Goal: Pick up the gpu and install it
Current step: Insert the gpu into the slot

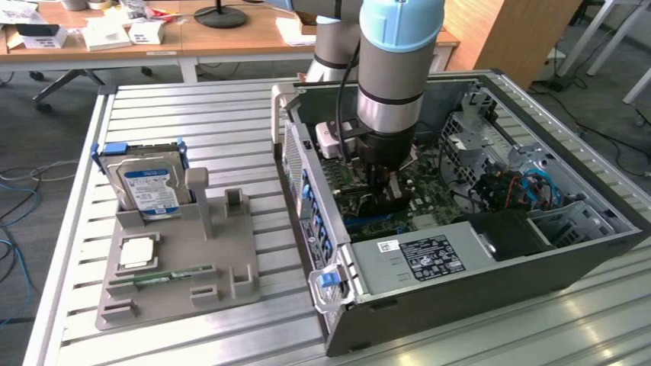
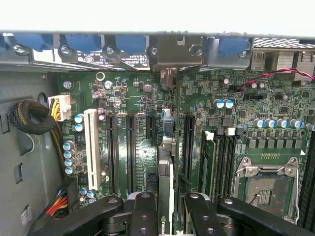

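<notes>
The gripper (image 2: 167,209) is clamped on the gpu (image 2: 166,172) — held edge-on between partly parted fingers. Both are seen mid-frame inside the case (image 1: 489,305).

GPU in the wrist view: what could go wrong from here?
1. The thin dark gpu card stands edge-on between the end effector's fingers, among closely spaced long black slots. A slight sideways offset could press it onto the board beside its slot or into a neighbouring one.
2. Its far end points at the grey metal rear frame. A tilted card could snag there.
</notes>
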Motion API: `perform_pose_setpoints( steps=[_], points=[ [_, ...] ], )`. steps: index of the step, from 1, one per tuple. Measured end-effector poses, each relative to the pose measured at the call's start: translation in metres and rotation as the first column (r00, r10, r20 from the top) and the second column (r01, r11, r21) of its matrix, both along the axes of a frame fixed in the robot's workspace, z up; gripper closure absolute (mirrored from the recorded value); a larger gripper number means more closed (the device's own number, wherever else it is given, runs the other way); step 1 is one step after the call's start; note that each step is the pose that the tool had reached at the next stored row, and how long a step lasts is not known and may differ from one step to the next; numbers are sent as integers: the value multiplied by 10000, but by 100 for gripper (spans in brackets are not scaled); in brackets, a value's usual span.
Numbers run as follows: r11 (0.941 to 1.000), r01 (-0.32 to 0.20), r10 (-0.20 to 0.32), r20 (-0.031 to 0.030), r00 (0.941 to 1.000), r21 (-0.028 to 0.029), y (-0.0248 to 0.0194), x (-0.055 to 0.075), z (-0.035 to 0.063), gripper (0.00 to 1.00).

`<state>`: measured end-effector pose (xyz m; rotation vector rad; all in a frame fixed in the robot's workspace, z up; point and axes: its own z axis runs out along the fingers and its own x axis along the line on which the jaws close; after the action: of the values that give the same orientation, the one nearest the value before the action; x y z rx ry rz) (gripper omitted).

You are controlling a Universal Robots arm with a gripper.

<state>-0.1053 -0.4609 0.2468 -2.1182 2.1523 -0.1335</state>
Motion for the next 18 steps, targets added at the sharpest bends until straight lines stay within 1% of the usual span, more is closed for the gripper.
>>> perform_pose_setpoints(
  steps=[18],
  points=[
    [10000,0,0,1,10000,-1,5,-8,-16,74]
  ],
)
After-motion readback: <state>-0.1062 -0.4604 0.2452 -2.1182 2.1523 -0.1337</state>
